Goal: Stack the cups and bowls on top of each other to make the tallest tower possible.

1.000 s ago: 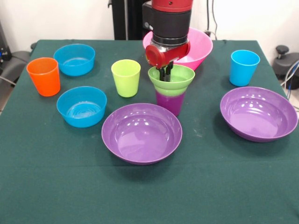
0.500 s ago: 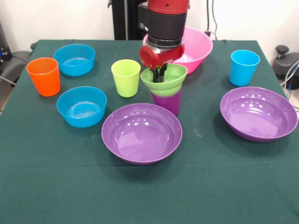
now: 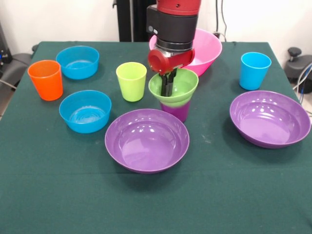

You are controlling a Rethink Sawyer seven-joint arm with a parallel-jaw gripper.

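Note:
The small ribbed green bowl (image 3: 181, 87) sits in the mouth of the purple cup (image 3: 176, 110) at the table's middle, tipped toward the camera. My gripper (image 3: 167, 84) reaches down into the bowl's left side, its dark fingers close together on the bowl's wall. A wide purple bowl (image 3: 147, 140) lies just in front of the cup, and a second one (image 3: 269, 118) lies to the right. The lime green cup (image 3: 131, 81) stands left of the stack. The big pink bowl (image 3: 207, 48) is behind the arm.
The orange cup (image 3: 46, 80) and two blue bowls (image 3: 77, 62) (image 3: 85, 111) are on the left. The light blue cup (image 3: 254, 70) stands at the back right. The table's front strip holds nothing.
The gripper shifted left and a little down with the green bowl. The bowl went from level on the purple cup to tipped toward the camera.

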